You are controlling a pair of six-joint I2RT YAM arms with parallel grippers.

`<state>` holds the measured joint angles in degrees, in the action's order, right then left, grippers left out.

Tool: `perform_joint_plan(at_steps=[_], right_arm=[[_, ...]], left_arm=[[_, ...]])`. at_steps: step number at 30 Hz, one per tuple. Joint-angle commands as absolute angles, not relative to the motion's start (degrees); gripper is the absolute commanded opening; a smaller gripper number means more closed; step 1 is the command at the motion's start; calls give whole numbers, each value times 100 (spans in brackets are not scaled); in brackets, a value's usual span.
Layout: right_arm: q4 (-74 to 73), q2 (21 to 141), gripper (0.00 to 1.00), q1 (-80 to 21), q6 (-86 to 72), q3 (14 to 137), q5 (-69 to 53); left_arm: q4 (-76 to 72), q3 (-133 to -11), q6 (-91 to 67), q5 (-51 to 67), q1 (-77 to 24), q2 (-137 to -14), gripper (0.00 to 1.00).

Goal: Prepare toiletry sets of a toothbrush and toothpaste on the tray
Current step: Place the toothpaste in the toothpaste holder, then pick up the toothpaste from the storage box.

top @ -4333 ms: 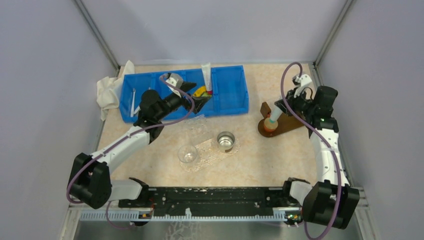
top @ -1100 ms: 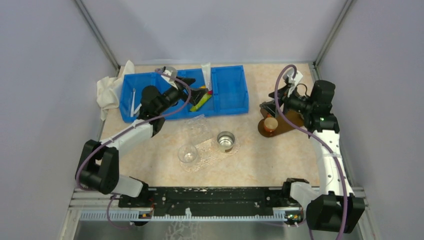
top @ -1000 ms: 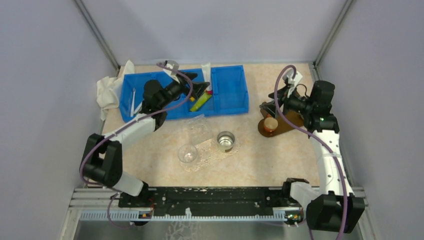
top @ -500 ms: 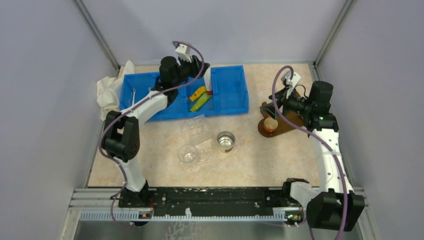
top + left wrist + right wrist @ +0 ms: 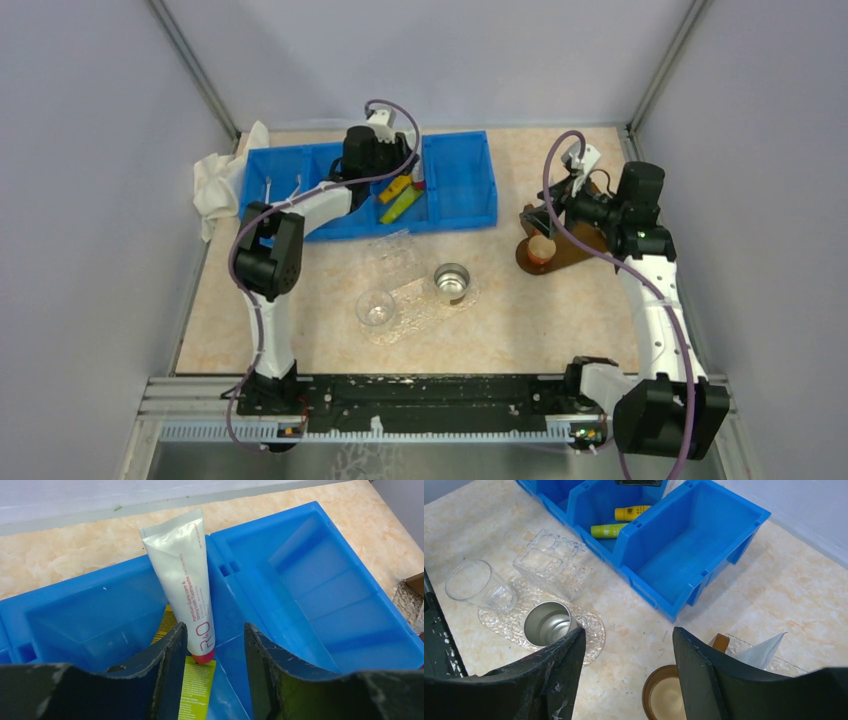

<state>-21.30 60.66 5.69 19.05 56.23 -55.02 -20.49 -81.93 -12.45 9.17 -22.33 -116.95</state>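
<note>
A white toothpaste [image 5: 182, 575] tube leans on a divider of the blue bin [image 5: 310, 580], cap end down. My left gripper [image 5: 214, 652] is part open near that cap end, not yet round it: the tube lies beyond the fingertips and a gap separates it from the right finger. Yellow and green toothpaste tubes [image 5: 400, 200] lie below it. Two toothbrushes [image 5: 268, 195] lie in the bin's left compartment. My right gripper [image 5: 629, 637] hangs open and empty over a brown cup [image 5: 669, 695]. The clear patterned tray [image 5: 420, 305] lies mid-table.
On the clear tray stand a glass [image 5: 375, 307] and a metal cup [image 5: 452, 282]; a clear divided holder [image 5: 392, 255] sits behind them. The brown cup stands on a brown wooden board [image 5: 565, 245] at the right. A white cloth [image 5: 215, 180] lies left of the bin.
My left arm has swung right and farther back over the bin, and its jaws have narrowed but are not yet round the white tube's cap end. The right arm has barely moved.
</note>
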Motion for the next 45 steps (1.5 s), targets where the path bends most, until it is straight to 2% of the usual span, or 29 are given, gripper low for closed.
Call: perform_joint_plan(at_steps=[1,10,18,39,45], right_arm=[[-1964,6068,64,592,1988,5618,-5528],[-1941,6049,64,586,1987,5590,-5537],[-1916,6063,64,586,1979,5557,-5542],[-1890,6048,64,593,1960,5538,-5568],[-1880,6056,64,591,1962,5536,-5563]], left_arm=[[-2179,-8471,-1363,840,-2194,-11922,53],[-2710,-8431,-1423,654,-2182,-12241,57],[-2743,-8646,-1537,771,-2135,-12617,50],[-2966,-8791,-1941,1657,-1945,-12978,47],[-3021,-8777,-1991,1760,-1899,-12986,37]])
